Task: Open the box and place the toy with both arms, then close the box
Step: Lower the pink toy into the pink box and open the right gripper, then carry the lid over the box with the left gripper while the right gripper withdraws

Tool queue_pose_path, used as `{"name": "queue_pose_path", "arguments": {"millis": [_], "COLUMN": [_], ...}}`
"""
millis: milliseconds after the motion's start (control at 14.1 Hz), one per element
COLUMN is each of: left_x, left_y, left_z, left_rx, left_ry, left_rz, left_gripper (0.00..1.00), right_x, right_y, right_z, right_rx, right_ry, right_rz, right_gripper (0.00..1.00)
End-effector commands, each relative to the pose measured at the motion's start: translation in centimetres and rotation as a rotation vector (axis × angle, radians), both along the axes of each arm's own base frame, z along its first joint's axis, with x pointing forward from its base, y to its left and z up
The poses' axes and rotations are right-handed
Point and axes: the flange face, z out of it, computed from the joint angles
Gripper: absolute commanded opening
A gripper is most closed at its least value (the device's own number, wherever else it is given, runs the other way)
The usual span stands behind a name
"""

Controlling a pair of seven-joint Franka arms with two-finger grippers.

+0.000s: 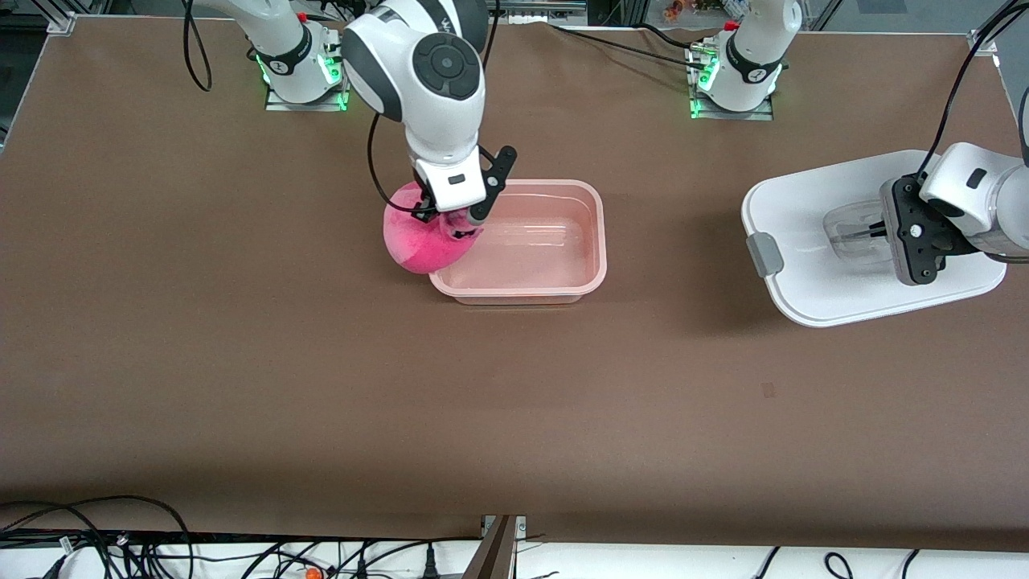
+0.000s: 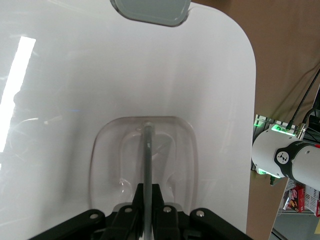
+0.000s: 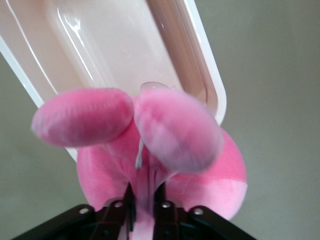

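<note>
The pink tub of the box (image 1: 595,241) stands open in the middle of the table, with nothing inside. My right gripper (image 1: 450,221) is shut on the bright pink plush toy (image 1: 414,237) and holds it over the tub's rim at the right arm's end. In the right wrist view the toy (image 3: 170,130) hangs over the tub (image 3: 115,45), pinched between the fingers (image 3: 129,197). The white lid (image 1: 804,241) with a grey clip (image 1: 764,253) is up in the air toward the left arm's end. My left gripper (image 1: 872,232) is shut on the lid's clear handle (image 2: 148,150).
The arm bases (image 1: 731,72) stand along the table edge farthest from the front camera. Cables (image 1: 120,547) lie off the table edge nearest that camera. Bare brown tabletop (image 1: 482,402) surrounds the tub.
</note>
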Motion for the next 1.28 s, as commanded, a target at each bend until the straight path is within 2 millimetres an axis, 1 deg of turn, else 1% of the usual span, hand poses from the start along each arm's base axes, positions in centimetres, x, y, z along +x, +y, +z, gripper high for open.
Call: {"name": "queue_pose_path", "arguments": {"millis": [0, 142, 213, 284, 356, 427, 498, 569, 640, 711, 782, 853, 996, 1067, 1138, 1209], "left_x": [0.2, 0.2, 0.2, 0.2, 0.2, 0.2, 0.2, 0.2, 0.2, 0.2, 0.2, 0.1, -0.3, -0.6, -1.0, -1.2], "left_y": [-0.2, -0.5, -0.5, -0.5, -0.5, -0.9, -1.4, -1.5, -1.7, -2.1, -2.5, -3.6, -7.5, -9.9, -13.2, -16.5], "left_z": [0.1, 0.2, 0.2, 0.2, 0.2, 0.2, 0.2, 0.2, 0.2, 0.2, 0.2, 0.1, 0.2, -0.2, -0.7, -2.2], "left_rx": [0.007, 0.009, 0.009, 0.009, 0.009, 0.009, 0.01, 0.01, 0.006, -0.005, -0.023, -0.057, -0.117, -0.12, -0.155, -0.21], "left_ry": [-0.003, -0.003, -0.004, -0.003, -0.004, -0.004, -0.004, -0.004, -0.005, -0.004, -0.001, 0.007, 0.015, 0.024, 0.035, 0.077], "left_rz": [-0.028, -0.027, -0.025, -0.027, -0.027, -0.031, -0.038, -0.039, -0.04, -0.04, -0.043, -0.061, -0.106, -0.141, -0.176, -0.185], "left_gripper": [0.0, 0.0, 0.0, 0.0, 0.0, 0.0, 0.0, 0.0, 0.0, 0.0, 0.0, 0.0, 0.0, 0.0, 0.0, 0.0], "right_x": [-1.3, -3.1, -3.8, -4.0, -4.2, -4.0, -3.4, -2.3, -0.3, 1.5, 3.9, 5.8, 9.4, 10.9, 12.3, 13.4], "right_y": [2.6, 5.2, 5.8, 5.9, 5.7, 5.2, 4.2, 2.6, 0.1, -2.6, -5.9, -8.9, -15.3, -18.3, -21.3, -24.2], "right_z": [0.3, 2.6, 3.2, 4.2, 5.1, 6.6, 8.2, 9.1, 9.7, 11.1, 11.5, 11.9, 12.1, 12.1, 12.1, 11.8], "right_rx": [0.009, 0.042, 0.05, 0.055, 0.047, 0.037, 0.024, -0.004, -0.024, -0.007, 0.009, 0.022, 0.017, 0.009, 0.005, 0.007], "right_ry": [-0.055, -0.096, -0.111, -0.119, -0.117, -0.115, -0.113, -0.105, -0.099, -0.094, -0.081, -0.071, -0.079, -0.092, -0.102, -0.091], "right_rz": [-0.121, -0.206, -0.25, -0.291, -0.314, -0.333, -0.357, -0.391, -0.447, -0.509, -0.585, -0.649, -0.777, -0.831, -0.883, -0.925], "right_gripper": [1.0, 1.0, 1.0, 1.0, 1.0, 1.0, 1.0, 1.0, 1.0, 1.0, 1.0, 1.0, 1.0, 1.0, 1.0, 1.0]}}
